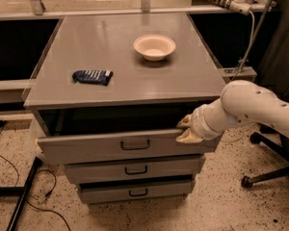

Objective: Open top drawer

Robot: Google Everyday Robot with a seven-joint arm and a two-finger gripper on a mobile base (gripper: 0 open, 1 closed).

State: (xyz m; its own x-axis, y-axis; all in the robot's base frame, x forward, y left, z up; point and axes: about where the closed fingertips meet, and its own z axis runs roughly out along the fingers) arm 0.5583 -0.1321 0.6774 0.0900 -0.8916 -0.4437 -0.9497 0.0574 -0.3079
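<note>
The top drawer [86,148] is the widest of three grey drawers under the grey table, with a black bar handle [135,145] at its centre. It stands partly pulled out, and a dark gap shows above its front. My gripper [186,129], at the end of the white arm [250,107], is at the right end of the drawer front. One finger sits behind the front's top edge and one before it, opening around that edge.
On the grey tabletop [125,85] are a white bowl [154,46] and a dark blue packet [92,76]. Two narrower drawers [130,169] sit below. An office chair base [269,174] stands at the right, and cables [19,182] lie on the speckled floor at the left.
</note>
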